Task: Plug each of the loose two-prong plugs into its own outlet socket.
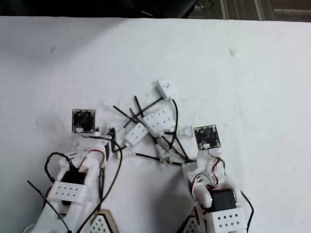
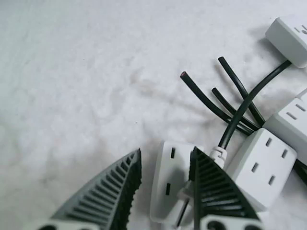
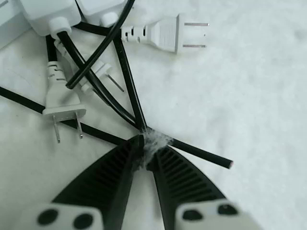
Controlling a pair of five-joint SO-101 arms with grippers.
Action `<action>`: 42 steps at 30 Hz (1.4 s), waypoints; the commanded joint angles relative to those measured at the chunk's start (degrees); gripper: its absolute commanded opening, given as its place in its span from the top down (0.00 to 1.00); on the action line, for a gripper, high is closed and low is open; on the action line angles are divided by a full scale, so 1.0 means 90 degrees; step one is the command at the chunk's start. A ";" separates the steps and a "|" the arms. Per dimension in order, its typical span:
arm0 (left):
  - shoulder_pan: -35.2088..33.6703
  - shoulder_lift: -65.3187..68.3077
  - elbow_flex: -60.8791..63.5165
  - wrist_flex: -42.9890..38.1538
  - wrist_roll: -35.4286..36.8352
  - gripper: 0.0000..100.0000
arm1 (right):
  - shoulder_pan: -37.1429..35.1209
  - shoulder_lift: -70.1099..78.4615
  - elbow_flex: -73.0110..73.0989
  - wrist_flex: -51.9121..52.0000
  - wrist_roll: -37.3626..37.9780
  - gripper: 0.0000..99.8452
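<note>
In the left wrist view my left gripper (image 2: 165,154) is open around a white outlet block (image 2: 168,177). One finger (image 2: 211,187) touches the block's edge, where a white plug (image 2: 217,154) on a black cord lies; the other finger stands apart from it. More outlet blocks (image 2: 261,165) (image 2: 290,36) lie beyond. My right gripper (image 3: 145,149) is shut on a black cord (image 3: 196,151), pinching some white cloth with it. Three loose two-prong plugs lie just past it: one (image 3: 160,32), a second (image 3: 62,103) and a third (image 3: 98,75). From above, the outlets (image 1: 159,120) and cords are tangled mid-table between both grippers (image 1: 111,138) (image 1: 188,164).
A white cloth (image 1: 233,77) covers the table, with open room at the back and to both sides. Cut black cord ends (image 2: 183,75) stick out of the tangle. The far table edge (image 1: 146,17) meets a dark floor.
</note>
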 commanded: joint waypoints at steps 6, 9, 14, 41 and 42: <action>0.0015 -0.0073 -0.0059 0.0010 0.0029 0.82 | -0.0015 0.0005 0.0068 0.0015 0.0039 0.98; 0.0015 -0.0073 -0.0059 0.0010 0.0029 0.82 | -0.0015 0.0005 0.0068 0.0015 0.0039 0.98; 0.0015 -0.0073 -0.0059 0.0010 0.0029 0.82 | -0.0015 0.0005 0.0068 0.0015 0.0039 0.98; 0.0073 -0.0073 -0.0059 0.0010 0.0049 0.82 | -0.0015 0.0005 0.0068 0.0015 0.0039 0.98; 0.0112 -0.0073 -0.0068 0.0010 0.0039 0.82 | -0.0015 0.0005 0.0068 0.0015 0.0039 0.98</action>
